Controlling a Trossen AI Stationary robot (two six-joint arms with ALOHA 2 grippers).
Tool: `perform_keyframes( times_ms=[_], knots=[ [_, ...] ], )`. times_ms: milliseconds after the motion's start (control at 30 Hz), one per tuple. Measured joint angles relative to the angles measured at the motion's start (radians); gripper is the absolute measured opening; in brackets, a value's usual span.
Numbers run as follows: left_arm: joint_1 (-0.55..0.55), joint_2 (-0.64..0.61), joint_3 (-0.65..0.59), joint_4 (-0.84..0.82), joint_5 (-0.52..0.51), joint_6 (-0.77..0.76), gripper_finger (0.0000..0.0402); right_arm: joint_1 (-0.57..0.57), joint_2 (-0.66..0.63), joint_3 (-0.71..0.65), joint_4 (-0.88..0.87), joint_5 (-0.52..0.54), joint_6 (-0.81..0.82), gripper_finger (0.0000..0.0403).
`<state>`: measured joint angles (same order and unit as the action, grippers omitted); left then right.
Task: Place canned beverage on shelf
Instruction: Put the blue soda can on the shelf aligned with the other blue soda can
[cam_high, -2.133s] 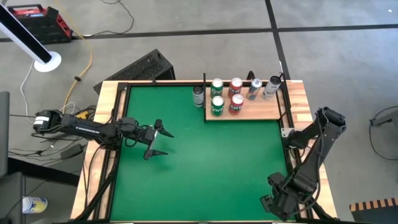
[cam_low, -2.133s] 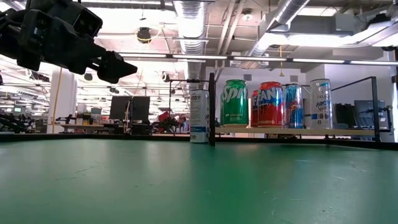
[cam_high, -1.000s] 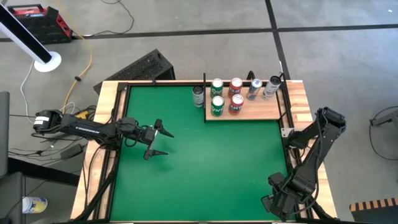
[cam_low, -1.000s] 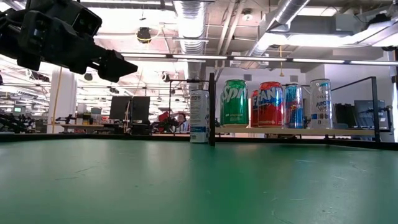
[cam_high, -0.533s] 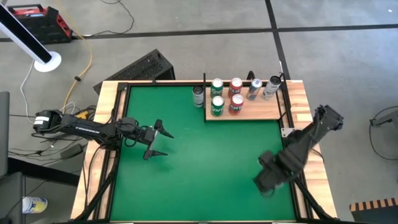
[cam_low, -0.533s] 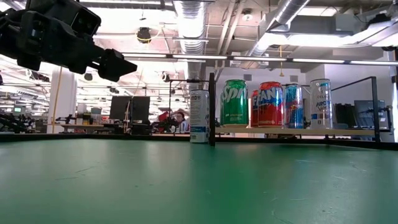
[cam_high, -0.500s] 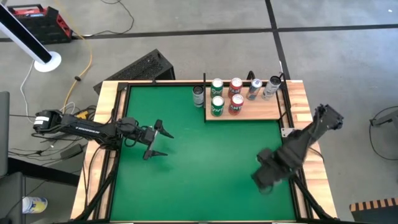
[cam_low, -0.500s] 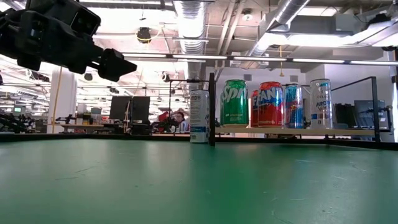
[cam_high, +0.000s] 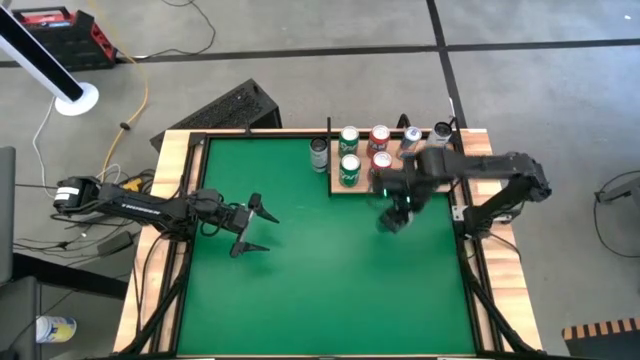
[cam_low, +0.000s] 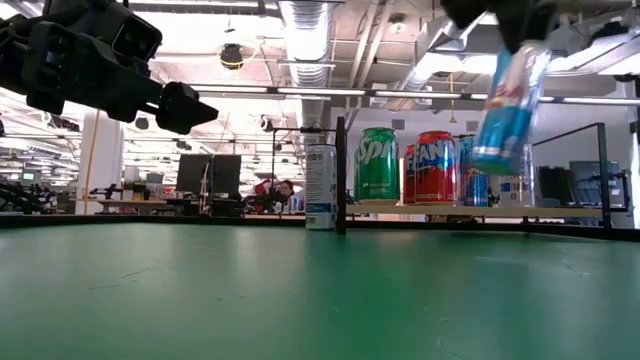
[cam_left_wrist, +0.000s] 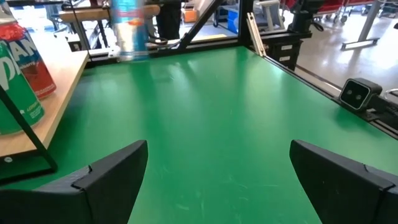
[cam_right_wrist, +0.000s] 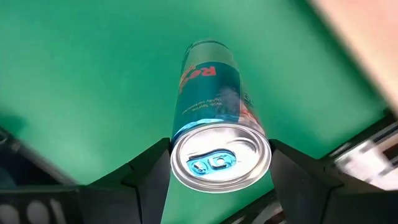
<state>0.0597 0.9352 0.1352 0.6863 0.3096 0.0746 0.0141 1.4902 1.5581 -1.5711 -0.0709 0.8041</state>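
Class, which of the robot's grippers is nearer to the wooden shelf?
Right. The right gripper, holding a blue can, hangs just off the wooden shelf; the left gripper hovers open across the table.

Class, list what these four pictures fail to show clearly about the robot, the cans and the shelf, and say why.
- Right gripper: the low view's top edge cuts it off above the slim blue can it holds.
- Held can's label: motion-blurred in the left wrist view.
- Light-brown wooden shelf: the right arm covers part in the high view.
- Rear shelf cans: brands too small from above.
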Motion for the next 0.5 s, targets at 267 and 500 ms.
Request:
perform_keyframes(
  times_ms=[267,500],
  knots=[
    [0.0,0.0,0.0,-0.001,0.0,0.012,0.0377,-0.242,-0.001,0.0,-0.001,0.049,-0.296,0.0261],
    [0.0,0.0,0.0,-0.001,-0.01,0.01,0.0377,-0.382,-0.001,0.0,0.0,0.082,-0.454,0.0261]
  ],
)
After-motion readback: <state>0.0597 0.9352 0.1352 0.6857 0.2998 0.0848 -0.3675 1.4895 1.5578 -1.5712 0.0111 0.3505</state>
